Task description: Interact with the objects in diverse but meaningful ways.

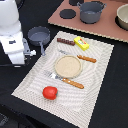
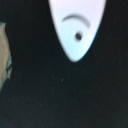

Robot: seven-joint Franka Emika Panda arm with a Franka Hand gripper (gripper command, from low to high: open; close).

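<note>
The white gripper finger (image 2: 76, 27) tapers to a point, with a dark hole; the hand's state cannot be told.

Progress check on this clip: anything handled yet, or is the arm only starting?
Nothing looks handled: tomato, sausage and yellow packet lie on the mat, frying pan beside it. The wrist view shows the gripper's own white finger close; whether anything is gripped is unclear. All interactions remain.

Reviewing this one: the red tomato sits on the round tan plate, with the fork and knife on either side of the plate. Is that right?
Not quite. In the exterior view the red tomato lies on the striped mat, apart from the round tan plate, which holds nothing. The fork and knife do flank the plate.
</note>
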